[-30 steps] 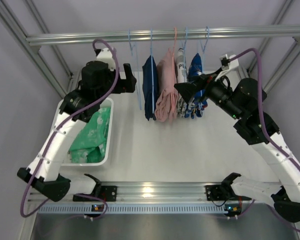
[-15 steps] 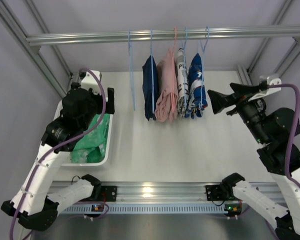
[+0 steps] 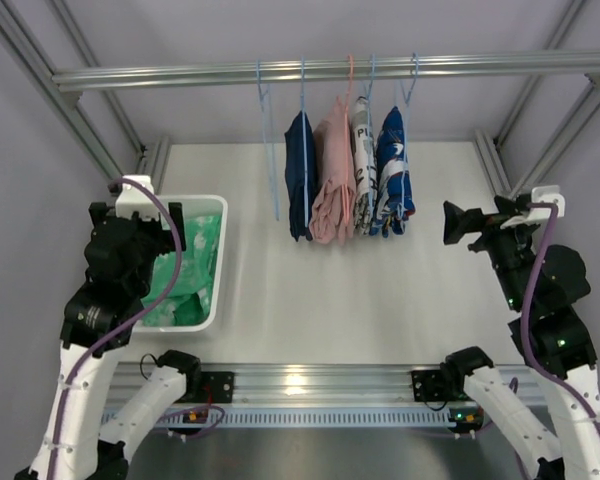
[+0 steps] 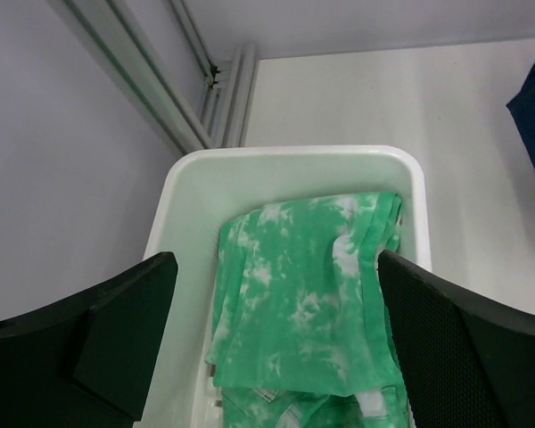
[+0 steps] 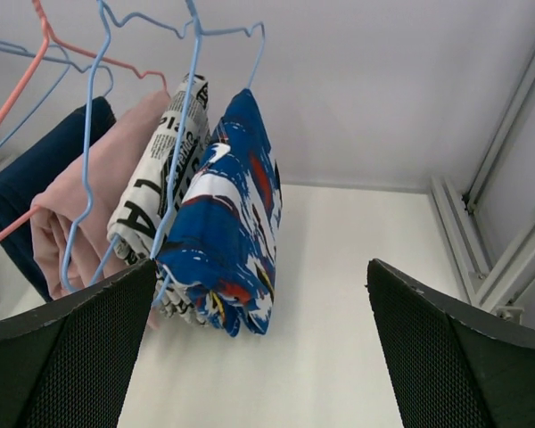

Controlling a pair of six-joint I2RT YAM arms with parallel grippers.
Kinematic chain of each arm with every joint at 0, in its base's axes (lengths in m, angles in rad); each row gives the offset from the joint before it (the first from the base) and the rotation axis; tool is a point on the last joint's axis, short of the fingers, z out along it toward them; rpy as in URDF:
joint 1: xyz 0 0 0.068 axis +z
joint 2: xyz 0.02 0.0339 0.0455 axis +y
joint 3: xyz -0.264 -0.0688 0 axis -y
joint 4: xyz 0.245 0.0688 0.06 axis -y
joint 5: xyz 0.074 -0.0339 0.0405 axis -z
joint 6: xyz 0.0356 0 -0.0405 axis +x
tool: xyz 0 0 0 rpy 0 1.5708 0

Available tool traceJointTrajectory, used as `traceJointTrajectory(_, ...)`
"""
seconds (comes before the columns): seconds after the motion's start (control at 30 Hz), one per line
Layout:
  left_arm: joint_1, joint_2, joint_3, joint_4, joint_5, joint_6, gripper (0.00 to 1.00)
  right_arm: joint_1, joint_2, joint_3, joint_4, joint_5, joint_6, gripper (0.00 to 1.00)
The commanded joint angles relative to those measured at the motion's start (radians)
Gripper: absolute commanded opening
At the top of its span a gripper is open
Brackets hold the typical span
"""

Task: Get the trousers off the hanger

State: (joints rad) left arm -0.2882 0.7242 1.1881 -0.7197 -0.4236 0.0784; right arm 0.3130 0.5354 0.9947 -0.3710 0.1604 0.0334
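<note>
Lying bunched inside the white bin (image 4: 285,153), the trousers (image 4: 303,303) are fully off the hanger (image 3: 271,160). The hanger hangs bare from the rail (image 3: 180,75), up and right of the bin. Task looks done.

Left gripper (image 4: 276,267) hovers above the bin with fingers spread wide, holding nothing and clear of the fabric. Right gripper (image 5: 260,267) is well right of the bin, also spread and empty, facing the hung clothes.

Risks:
- If the left arm dips, a finger could catch the green fabric and drag it over the bin's right wall, where the cloth sits high.
- A left-arm sweep rightward from the bin could clip the bare hanger and knock it off the rail.
- The right arm moving toward the bin could brush the blue-and-white garment (image 3: 393,170), the nearest one to it.

Room:
- Bare table (image 3: 310,290) between the bin and the right arm, below the navy garment (image 3: 299,175) and pink garment (image 3: 332,185).
- Frame posts crowd the bin's left side, so little margin there.
</note>
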Motion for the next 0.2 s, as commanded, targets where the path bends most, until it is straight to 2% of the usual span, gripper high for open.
traceJointTrajectory(0.0, 0.029, -0.003, -0.005, 0.052, 0.016, 0.006, 0.99, -0.031, -0.025, 0.007, 0.001, -0.009, -0.013, 0.99)
traceJointTrajectory(0.17, 0.037, 0.006, -0.008, 0.058, 0.013, -0.015, 0.99, -0.037, -0.028, 0.021, -0.013, -0.021, -0.012, 0.99)
